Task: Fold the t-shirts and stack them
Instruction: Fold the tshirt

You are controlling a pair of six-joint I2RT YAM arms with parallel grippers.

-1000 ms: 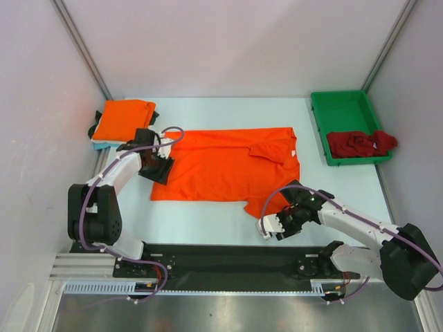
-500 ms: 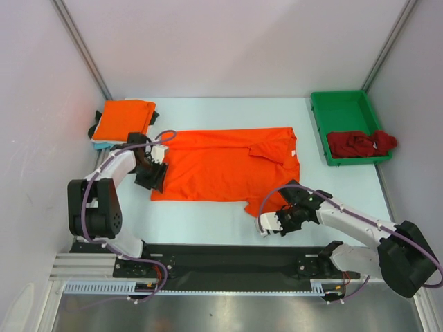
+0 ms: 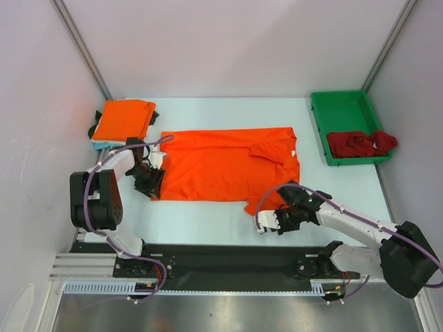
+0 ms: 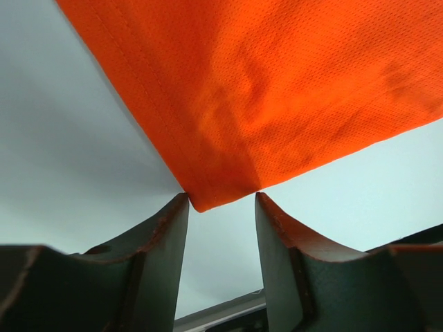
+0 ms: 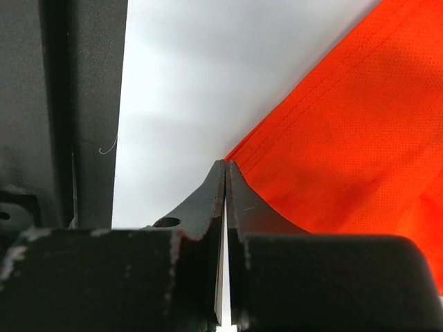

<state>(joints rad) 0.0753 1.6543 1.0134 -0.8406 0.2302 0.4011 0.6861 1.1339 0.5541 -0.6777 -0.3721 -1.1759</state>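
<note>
Two orange t-shirts [image 3: 221,169] [image 3: 123,119], one red t-shirt [image 3: 360,144]

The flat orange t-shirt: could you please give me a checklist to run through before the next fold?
1. Left claw open, with a corner of the flat orange t-shirt between its tips: ok.
2. Right claw holding cloth: cannot tell; it is shut, with its tips at the hem.
3. Shirt apart from the folded orange stack: ok.
4. Crumpled dark red t-shirt in the green plastic tray, away from the fold: ok.
</note>
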